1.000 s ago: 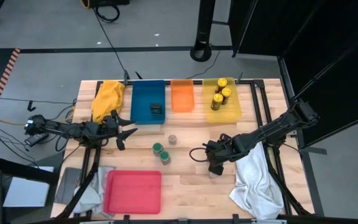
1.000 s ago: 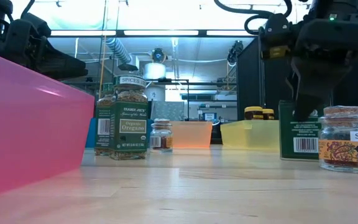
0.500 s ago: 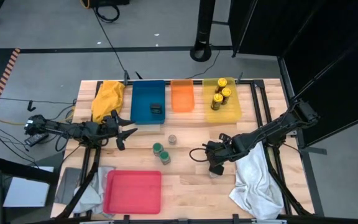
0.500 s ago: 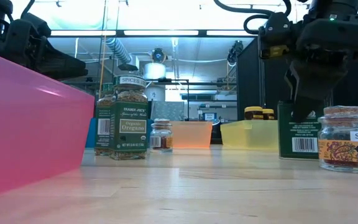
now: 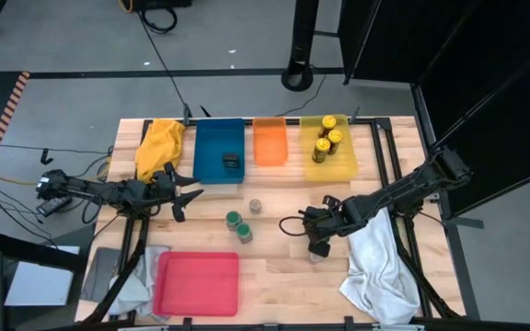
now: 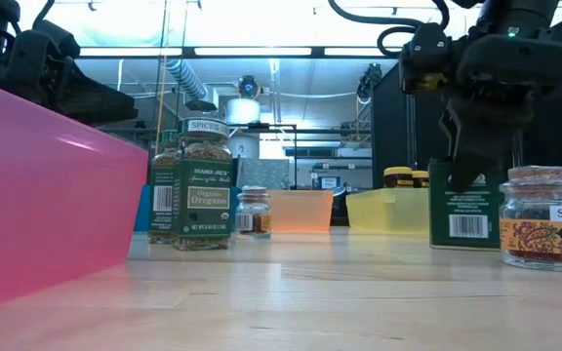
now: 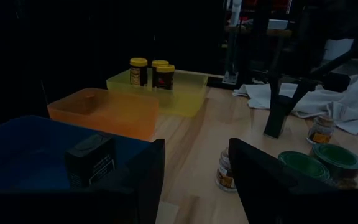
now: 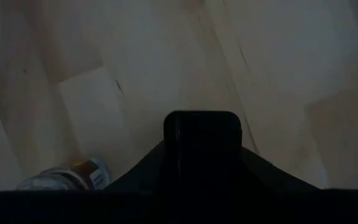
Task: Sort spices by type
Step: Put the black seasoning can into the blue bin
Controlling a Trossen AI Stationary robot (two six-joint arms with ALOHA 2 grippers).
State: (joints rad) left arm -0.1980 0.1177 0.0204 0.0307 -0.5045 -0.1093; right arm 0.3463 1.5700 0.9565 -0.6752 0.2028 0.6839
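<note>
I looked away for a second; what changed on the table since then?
The right gripper, shut on the dark box, carried it a little toward the left arm's side. The left gripper, green-lidded jars and trays stayed put.

Three yellow-lidded jars (image 5: pixel 326 144) upright, grouped in yellow tray. One black box (image 5: pixel 232 161) upright in blue tray. Two green-lidded jars (image 5: pixel 239 225) upright on desk centre, touching or just beside each other; labelled oregano in low view. Tiny grey-topped jar (image 5: pixel 256 205) upright, near green pair. Dark green box (image 6: pixel 468 205) upright, held from above by right gripper (image 6: pixel 474 156). Small cork-topped jar (image 6: pixel 542 216) upright just beside it.
</note>
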